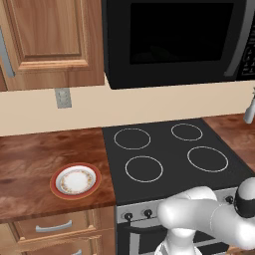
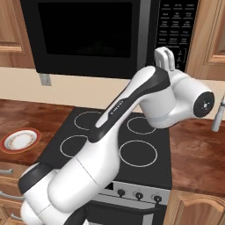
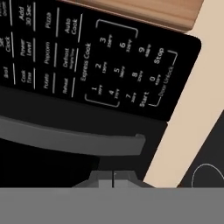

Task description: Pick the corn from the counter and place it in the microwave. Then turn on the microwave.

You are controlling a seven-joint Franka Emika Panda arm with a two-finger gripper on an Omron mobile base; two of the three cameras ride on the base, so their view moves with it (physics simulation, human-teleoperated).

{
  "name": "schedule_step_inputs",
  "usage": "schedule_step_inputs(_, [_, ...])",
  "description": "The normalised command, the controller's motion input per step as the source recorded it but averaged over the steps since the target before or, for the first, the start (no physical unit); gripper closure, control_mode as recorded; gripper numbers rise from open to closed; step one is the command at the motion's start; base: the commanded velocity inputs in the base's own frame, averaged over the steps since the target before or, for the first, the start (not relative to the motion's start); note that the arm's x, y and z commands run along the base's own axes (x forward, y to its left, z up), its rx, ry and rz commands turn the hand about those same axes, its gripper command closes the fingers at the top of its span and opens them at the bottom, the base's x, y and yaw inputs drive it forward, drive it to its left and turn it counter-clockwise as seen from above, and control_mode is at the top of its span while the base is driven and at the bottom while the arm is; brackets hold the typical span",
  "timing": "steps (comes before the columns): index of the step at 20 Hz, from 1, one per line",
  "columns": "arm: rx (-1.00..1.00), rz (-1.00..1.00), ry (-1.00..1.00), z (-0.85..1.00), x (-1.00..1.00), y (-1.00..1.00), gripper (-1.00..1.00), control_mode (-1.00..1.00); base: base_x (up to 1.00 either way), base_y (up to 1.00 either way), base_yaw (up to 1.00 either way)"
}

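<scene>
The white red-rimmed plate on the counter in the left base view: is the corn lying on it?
No: the plate sits bare on the counter, showing only its patterned white face with no green cob on it.

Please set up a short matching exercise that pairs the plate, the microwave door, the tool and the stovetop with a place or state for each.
Things:
1. plate
2. microwave door
3. tool
4. stovetop

Places or states:
A. shut, up near the button panel
B. below the microwave, burners bare
C. on the counter, left of the stovetop
D. closed

Pairs: 1-C, 2-D, 3-A, 4-B
</scene>
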Motion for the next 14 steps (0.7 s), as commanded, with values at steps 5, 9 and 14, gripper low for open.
schedule_step_inputs(5, [0.02, -0.05, 0.00, -0.05, 0.00, 0.00, 1.00, -1.00, 0.00, 0.00, 0.00])
schedule_step_inputs(9, [0.02, -0.05, 0.00, -0.06, 0.00, 0.00, 1.00, -1.00, 0.00, 0.00, 0.00])
schedule_step_inputs(14, [0.01, -0.05, 0.00, -0.10, 0.00, 0.00, 1.00, -1.00, 0.00, 0.00, 0.00])
